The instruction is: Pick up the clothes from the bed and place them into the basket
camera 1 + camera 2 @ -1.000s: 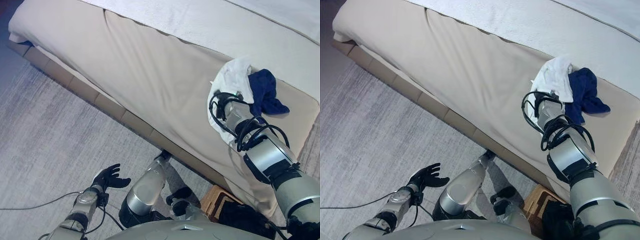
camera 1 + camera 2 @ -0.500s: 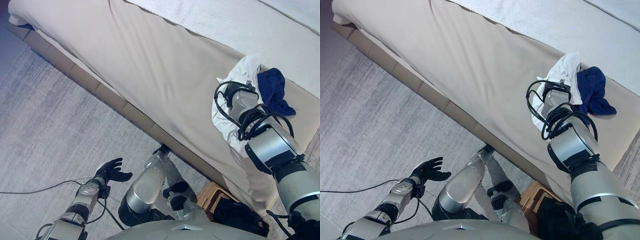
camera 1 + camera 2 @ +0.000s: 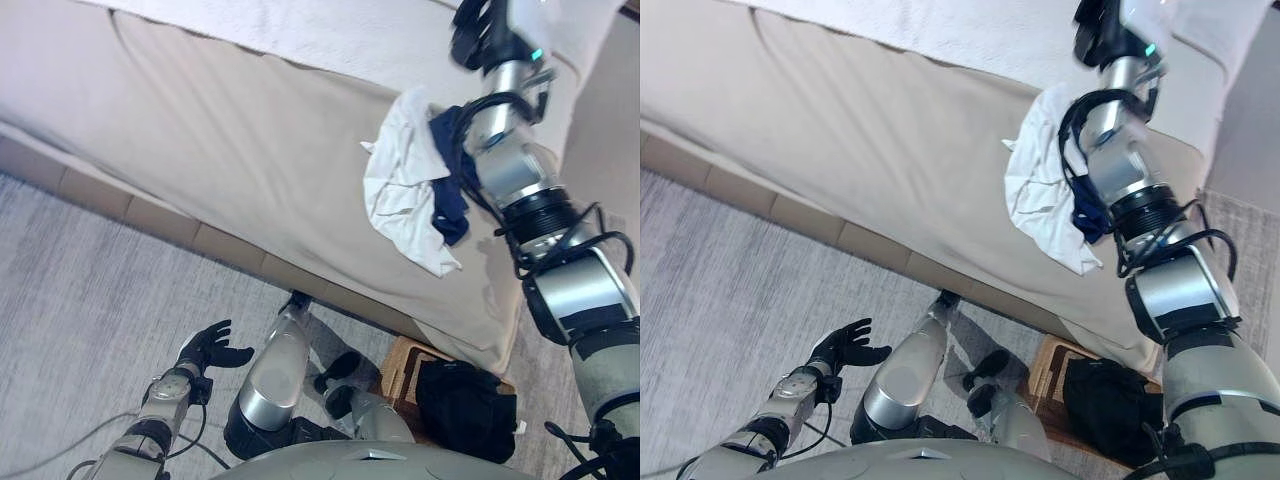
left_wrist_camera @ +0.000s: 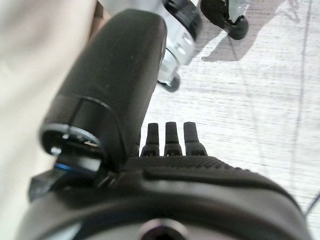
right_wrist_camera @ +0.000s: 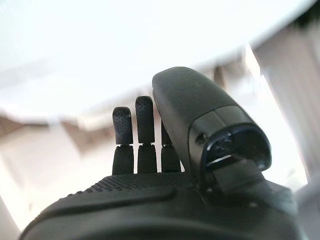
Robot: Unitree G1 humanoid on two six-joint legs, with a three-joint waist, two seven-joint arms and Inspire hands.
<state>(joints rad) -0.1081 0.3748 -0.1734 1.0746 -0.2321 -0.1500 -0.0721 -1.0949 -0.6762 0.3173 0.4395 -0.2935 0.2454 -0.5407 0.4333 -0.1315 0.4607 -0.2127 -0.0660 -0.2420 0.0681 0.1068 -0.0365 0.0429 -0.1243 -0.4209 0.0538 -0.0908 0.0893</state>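
A white garment [image 3: 403,190] and a navy garment [image 3: 452,195] lie together on the beige bed [image 3: 230,140], near its edge. The navy one is partly hidden behind my right forearm. My right arm reaches up past the clothes over the bed. In the right wrist view my right hand [image 5: 145,155] has straight fingers and holds nothing. My left hand [image 3: 208,350] hangs open and empty at about the height of the bed top, beside the bed's edge. The wicker basket [image 3: 398,364] stands on the floor by my feet, below the bed's corner.
A dark garment [image 3: 466,408] lies in the basket. The bed's wooden base [image 3: 150,215] runs along the grey carpet [image 3: 90,290]. A white blanket [image 3: 330,35] covers the far part of the bed.
The camera has shifted. My right arm has risen from the clothes and now stretches higher over the bed. The left hand has stayed in place.
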